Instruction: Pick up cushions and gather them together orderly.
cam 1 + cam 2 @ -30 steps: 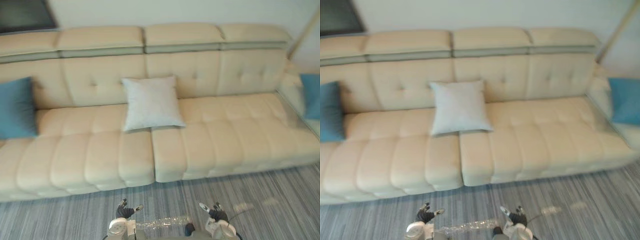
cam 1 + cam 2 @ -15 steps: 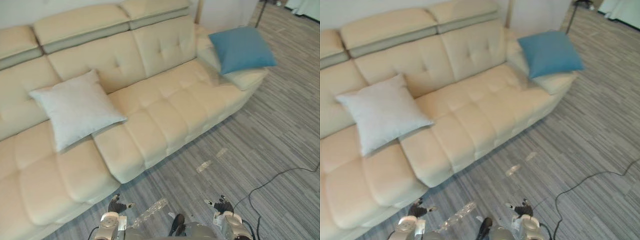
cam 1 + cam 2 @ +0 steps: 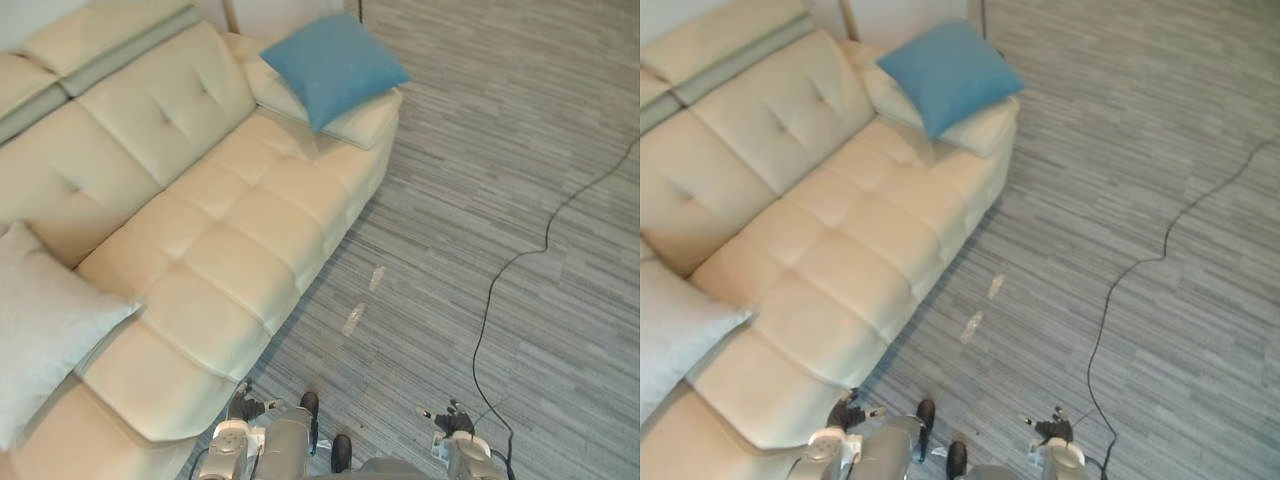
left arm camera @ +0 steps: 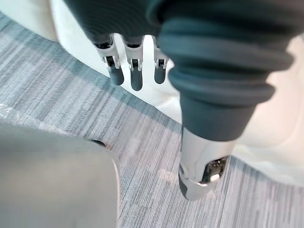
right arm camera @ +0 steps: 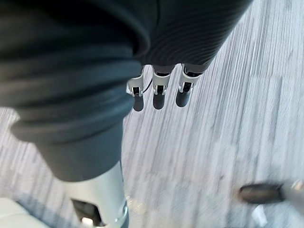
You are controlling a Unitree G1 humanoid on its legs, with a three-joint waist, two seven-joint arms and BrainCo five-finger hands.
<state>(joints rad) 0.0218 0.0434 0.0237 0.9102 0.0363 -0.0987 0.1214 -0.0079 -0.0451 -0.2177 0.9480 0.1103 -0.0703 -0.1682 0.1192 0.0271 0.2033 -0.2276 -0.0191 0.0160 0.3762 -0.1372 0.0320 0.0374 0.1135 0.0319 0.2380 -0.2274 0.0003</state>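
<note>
Since half a second earlier the whole view had swung further to the robot's right along the sofa, so the camera had turned. The cushions themselves lay where they had been. The robot's hands hung low in front of it as before.

The grey striped floor (image 3: 520,150) took up the right half of the head views. The cream tufted sofa (image 3: 230,230) ran slantwise across the left half, from the near left to its end at the far middle.

The blue cushion (image 3: 335,65) lay tilted on the padded arm at that far end of the sofa, one corner hanging over the seat. The pale grey cushion (image 3: 45,330) sat well apart from it on the seat at the left edge of the view. It leaned back against the backrest and was cut off by the frame. Several bare seat sections lay between the two cushions.

The left hand (image 3: 243,407) hung just off the sofa's front edge, above the floor. In its wrist view the fingers (image 4: 135,71) were straight and spread slightly apart, the thumb (image 4: 199,175) standing off from them with nothing between. The sofa's cream front showed past them.

The right hand (image 3: 455,420) hung over bare floor, well clear of the sofa. Its fingers (image 5: 159,92) were also straight and its thumb (image 5: 99,209) held apart, holding nothing.
</note>
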